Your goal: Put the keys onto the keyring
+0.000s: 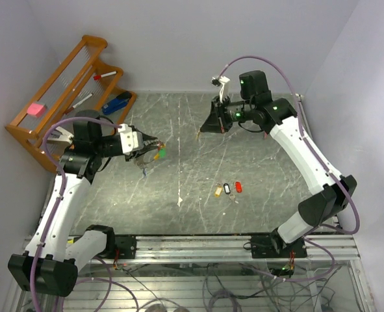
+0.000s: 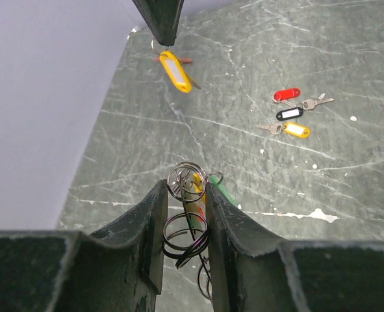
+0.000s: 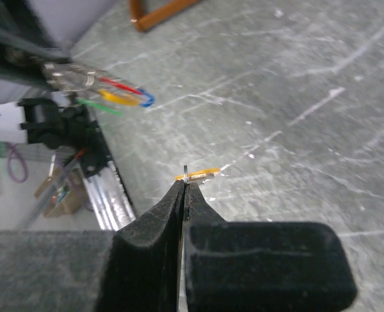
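At your far left a wooden rack (image 1: 49, 97) leans against the wall. Its small contents include a pink block, a blue tool and markers. Your left gripper (image 1: 151, 144) is clamped on the keyring (image 2: 186, 179), a tangle of wire loops carrying green and yellow tags. You cannot tell how many loops there are or which tag hangs from which.

Further right, your right gripper (image 3: 184, 187) pinches the thin ring of a yellow-tagged key (image 2: 174, 70), which hangs clear of the dark stone table (image 1: 179, 175). Three loose keys (image 1: 228, 188), tagged yellow, black and red, lie nearer the front edge, well apart from both grippers.
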Available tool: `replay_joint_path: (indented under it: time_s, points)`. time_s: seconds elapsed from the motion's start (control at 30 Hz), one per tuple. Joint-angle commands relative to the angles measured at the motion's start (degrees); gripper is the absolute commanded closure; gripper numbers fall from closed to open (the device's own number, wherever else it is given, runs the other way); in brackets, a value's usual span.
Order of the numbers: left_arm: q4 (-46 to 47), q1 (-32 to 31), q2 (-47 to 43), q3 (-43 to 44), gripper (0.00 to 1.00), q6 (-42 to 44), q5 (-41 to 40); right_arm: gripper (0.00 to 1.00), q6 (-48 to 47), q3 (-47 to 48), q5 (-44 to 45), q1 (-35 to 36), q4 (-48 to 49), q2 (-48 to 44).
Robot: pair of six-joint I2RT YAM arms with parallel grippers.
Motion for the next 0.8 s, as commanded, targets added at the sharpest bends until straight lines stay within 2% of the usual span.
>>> replay_joint_path:
  time_s: [0.0, 0.17, 0.27, 0.37, 0.43, 0.6, 0.77]
  points:
    - [-0.1, -0.4, 0.4, 2.7, 0.93, 5.7, 4.4, 1.00, 2.1, 1.7, -12.3, 0.2, 2.0, -2.3]
    - [-0.2, -0.4, -0.4, 2.9, 0.93, 7.5, 3.1, 1.00, 5.3, 1.5, -23.5, 2.7, 4.9, -1.1]
    - [-0.8, -0.4, -0.9, 2.9, 0.93, 8.1, 3.6, 1.00, 7.5, 1.8, -27.1, 3.7, 8.2, -0.1]
    - [-2.8, -0.4, -0.8, 3.3, 0.93, 9.0, 4.8, 1.00, 9.9, 1.8, -28.6, 4.9, 12.3, 0.4]
    - [-1.6, -0.4, -0.6, 3.3, 0.93, 6.1, 6.1, 1.00, 11.7, 1.4, -29.3, 5.5, 15.3, 0.4]
    - [1.5, -0.3, -0.9, 2.9, 0.93, 1.7, 8.4, 1.00, 13.4, 0.8, -28.9, 7.3, 17.3, 0.9]
    - [0.1, -0.4, -1.1, 3.9, 0.93, 1.4, 9.8, 1.00, 15.9, -2.1, -27.6, 9.5, 20.6, 1.3]
